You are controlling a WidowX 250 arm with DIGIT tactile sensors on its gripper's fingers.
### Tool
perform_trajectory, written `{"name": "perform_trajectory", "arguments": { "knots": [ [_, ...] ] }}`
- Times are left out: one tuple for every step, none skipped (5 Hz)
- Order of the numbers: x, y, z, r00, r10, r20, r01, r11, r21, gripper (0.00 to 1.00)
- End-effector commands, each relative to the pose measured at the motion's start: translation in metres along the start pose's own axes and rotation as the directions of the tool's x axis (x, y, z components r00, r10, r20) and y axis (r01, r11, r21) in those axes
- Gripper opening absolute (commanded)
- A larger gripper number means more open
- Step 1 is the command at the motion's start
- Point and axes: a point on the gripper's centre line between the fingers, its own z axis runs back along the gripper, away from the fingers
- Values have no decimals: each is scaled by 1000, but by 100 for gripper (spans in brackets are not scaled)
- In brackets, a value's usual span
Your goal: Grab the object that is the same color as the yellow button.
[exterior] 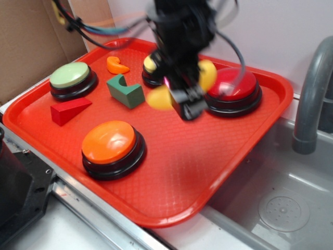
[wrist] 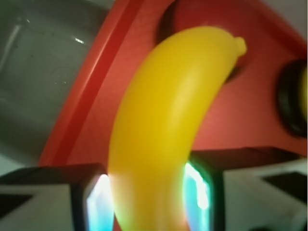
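Banana [wrist: 163, 130] fills your wrist view, clamped between your two fingers [wrist: 91, 202], jaws pressed against both its sides. Your gripper [exterior: 184, 99] holds it off the red tray [exterior: 171, 172], ends poking out left and right. Behind it sits the yellow button [exterior: 151, 67], the red button [exterior: 234, 88] right. Green block [exterior: 125, 91], red wedge [exterior: 67, 110], orange piece [exterior: 117, 65], green button [exterior: 70, 78] lie left; orange button [exterior: 109, 146] near.
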Motion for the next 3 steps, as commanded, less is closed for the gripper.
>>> {"name": "perform_trajectory", "arguments": {
  "knots": [
    [-59,33,91,992,80,-99,-77,996,39,0],
    [-76,33,100,980,100,-170,-98,995,23,0],
    [-83,36,95,975,109,-193,-114,993,-14,0]
  ]
}}
